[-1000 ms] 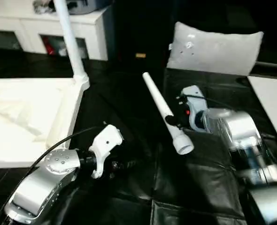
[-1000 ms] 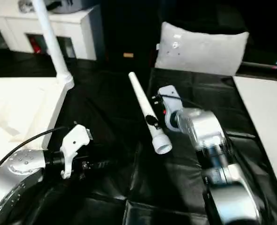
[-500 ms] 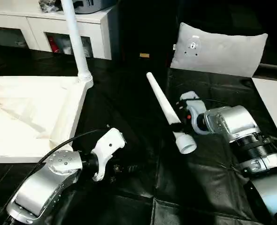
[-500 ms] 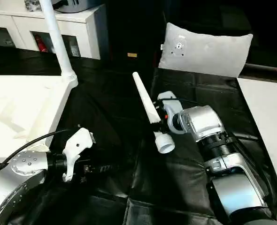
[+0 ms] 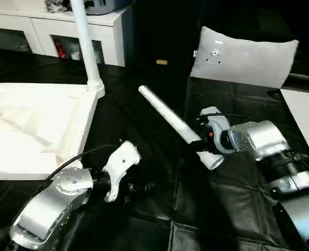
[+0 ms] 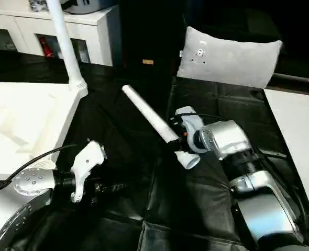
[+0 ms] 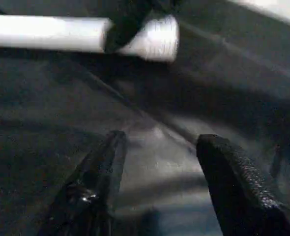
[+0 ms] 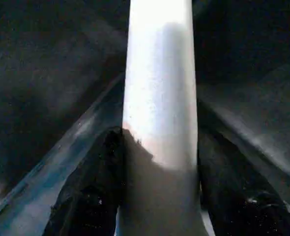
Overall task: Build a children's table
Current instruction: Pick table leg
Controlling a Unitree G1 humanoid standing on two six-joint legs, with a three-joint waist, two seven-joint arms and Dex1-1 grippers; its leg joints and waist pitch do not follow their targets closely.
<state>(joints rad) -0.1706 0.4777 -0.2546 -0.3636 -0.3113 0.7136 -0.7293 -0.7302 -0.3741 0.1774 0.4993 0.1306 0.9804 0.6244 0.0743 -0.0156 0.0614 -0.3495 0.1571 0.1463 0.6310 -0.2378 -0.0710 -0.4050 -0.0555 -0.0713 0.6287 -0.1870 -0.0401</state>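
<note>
Right gripper (image 5: 196,144) — clamped on tilted leg (image 5: 165,112) | left gripper (image 7: 157,184) — low, empty

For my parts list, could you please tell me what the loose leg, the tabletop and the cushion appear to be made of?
The loose leg, held in the right gripper, looks like smooth white plastic tube: even colour, soft sheen, open hollow end. The tabletop looks like moulded white plastic, with raised ribs and a thick rim. The cushion seems to be matte grey-white fabric, with soft, rounded edges.

black sheet (image 5: 144,120) under white tabletop (image 5: 34,130)
</note>
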